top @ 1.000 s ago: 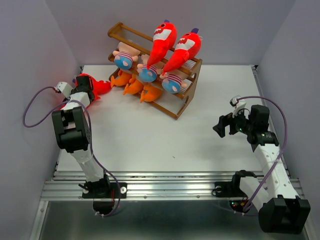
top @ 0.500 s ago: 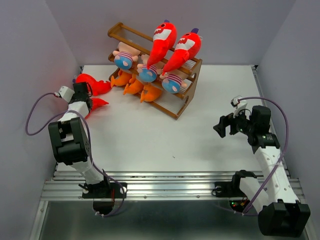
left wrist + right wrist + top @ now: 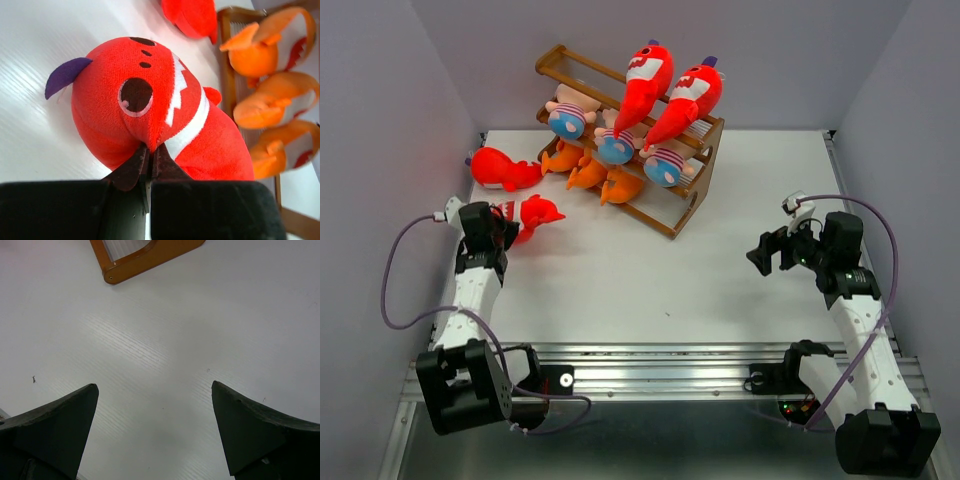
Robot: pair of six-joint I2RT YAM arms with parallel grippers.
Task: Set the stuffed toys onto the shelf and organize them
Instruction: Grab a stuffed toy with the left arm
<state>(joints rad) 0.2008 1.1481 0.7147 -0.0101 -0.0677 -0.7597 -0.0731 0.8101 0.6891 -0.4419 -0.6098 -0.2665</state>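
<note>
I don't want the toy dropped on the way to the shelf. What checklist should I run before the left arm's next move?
1. Left gripper shut on the red toothy shark plush: ok.
2. Grip depth: not ok, only a small fold of fabric is pinched.
3. Shark off the white table: cannot tell.
4. Room on the brown wooden rack: ok, the top tier's left end holds no toy.
5. Right gripper open and apart from the toys: ok.
</note>
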